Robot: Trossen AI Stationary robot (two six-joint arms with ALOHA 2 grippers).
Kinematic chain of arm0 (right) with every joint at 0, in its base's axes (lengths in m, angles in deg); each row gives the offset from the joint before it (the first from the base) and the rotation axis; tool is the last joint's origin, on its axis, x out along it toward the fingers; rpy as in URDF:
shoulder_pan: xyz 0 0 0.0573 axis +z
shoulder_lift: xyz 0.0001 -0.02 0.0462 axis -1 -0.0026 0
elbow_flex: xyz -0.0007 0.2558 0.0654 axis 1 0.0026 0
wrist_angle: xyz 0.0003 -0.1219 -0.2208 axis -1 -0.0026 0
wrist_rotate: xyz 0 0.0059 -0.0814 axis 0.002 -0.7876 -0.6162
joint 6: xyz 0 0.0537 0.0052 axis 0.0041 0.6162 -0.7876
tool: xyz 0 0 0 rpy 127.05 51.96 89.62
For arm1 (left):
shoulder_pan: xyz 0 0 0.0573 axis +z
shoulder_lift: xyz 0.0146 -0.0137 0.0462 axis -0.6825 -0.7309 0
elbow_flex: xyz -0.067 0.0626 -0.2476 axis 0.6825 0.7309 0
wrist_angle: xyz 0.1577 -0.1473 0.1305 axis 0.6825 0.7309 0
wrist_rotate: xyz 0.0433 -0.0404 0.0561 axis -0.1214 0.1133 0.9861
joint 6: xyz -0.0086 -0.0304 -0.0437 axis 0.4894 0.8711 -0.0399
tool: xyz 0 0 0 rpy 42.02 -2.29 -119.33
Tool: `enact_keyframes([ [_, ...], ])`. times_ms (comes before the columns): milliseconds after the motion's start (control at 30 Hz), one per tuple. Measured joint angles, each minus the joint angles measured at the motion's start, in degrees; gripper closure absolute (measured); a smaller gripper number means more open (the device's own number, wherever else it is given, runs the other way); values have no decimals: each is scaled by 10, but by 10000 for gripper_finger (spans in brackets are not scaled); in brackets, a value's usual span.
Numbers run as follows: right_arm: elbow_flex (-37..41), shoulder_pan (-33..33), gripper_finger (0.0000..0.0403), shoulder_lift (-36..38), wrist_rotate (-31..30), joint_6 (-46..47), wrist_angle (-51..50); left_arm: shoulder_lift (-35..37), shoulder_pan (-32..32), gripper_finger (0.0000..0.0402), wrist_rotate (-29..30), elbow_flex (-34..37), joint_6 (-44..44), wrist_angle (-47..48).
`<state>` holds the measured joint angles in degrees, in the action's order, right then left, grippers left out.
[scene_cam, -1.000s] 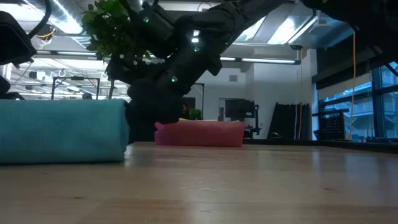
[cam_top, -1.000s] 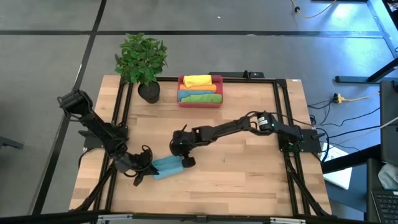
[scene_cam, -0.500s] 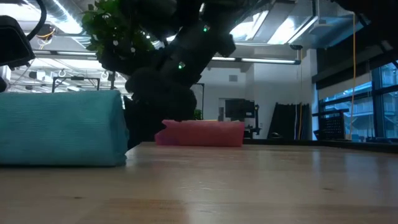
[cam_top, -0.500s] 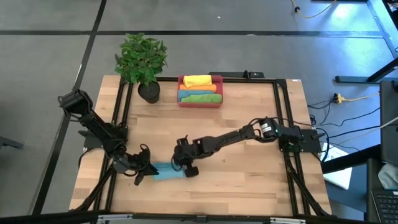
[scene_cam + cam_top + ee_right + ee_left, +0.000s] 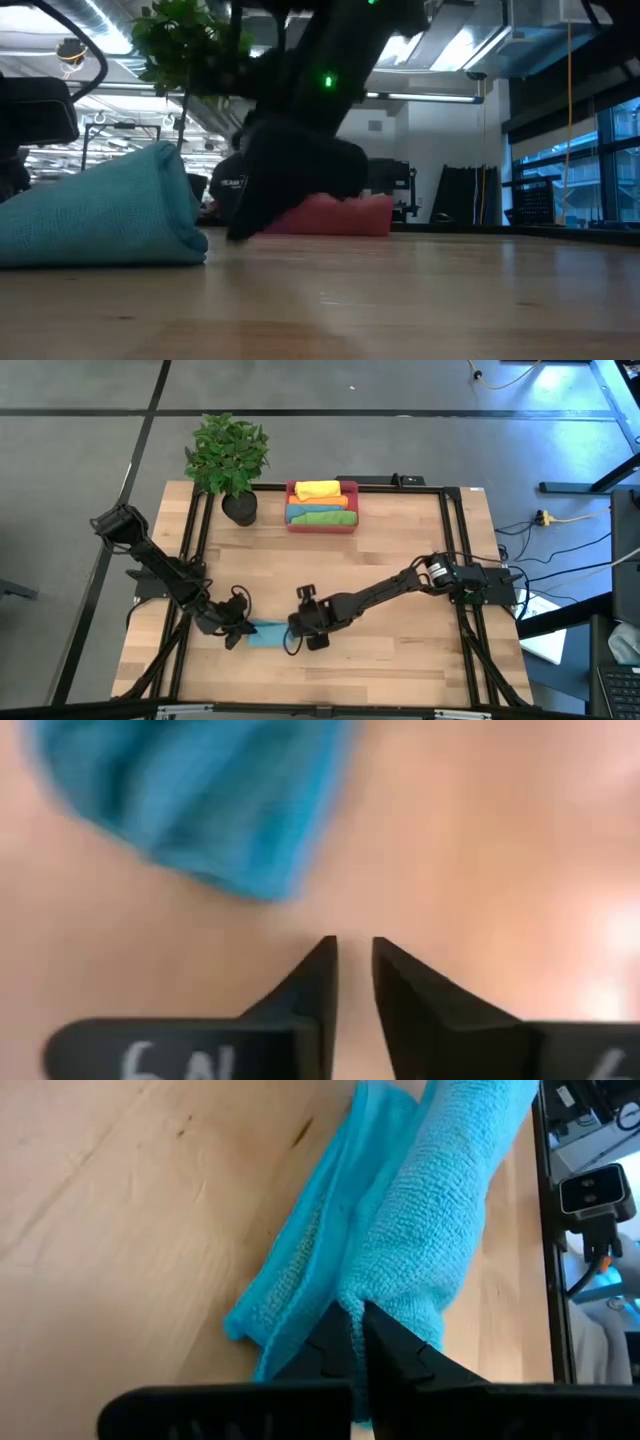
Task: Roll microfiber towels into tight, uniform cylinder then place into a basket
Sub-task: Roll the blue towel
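At the table's near-left, the left gripper (image 5: 352, 1342) pinches one end of a rolled teal-blue microfiber towel (image 5: 266, 635), apparently to keep the roll from unwinding, its fingers (image 5: 395, 1342) closed tight on the cloth. The right gripper (image 5: 354, 970) sits just beside the roll's other end, its fingers (image 5: 312, 975) only a narrow gap apart, holding nothing, with bare wood between them and the towel clear of the tips. Rolled yellow, orange and green towels already fill the red-pink basket (image 5: 322, 526) at the far edge, beside a potted plant (image 5: 229, 458).
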<state>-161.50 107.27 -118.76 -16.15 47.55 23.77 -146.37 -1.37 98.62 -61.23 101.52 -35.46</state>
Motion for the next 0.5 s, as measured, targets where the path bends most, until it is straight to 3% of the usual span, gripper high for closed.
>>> enact_keyframes([
  [133, -2, 7, 307, 37, -103, 8, -40, 0, 12, 401, -12, 0, -11, -1],
  [200, -2, 10, 294, 50, -118, 18, -47, 0, 17, 401, -18, 1, -18, -4],
  [333, -2, 22, 286, 66, -81, 14, 15, 0, 25, 401, -24, 1, -19, -5],
  [500, 0, 35, 285, 61, 41, -17, 166, -1, 25, 401, -25, 1, -20, -5],
])
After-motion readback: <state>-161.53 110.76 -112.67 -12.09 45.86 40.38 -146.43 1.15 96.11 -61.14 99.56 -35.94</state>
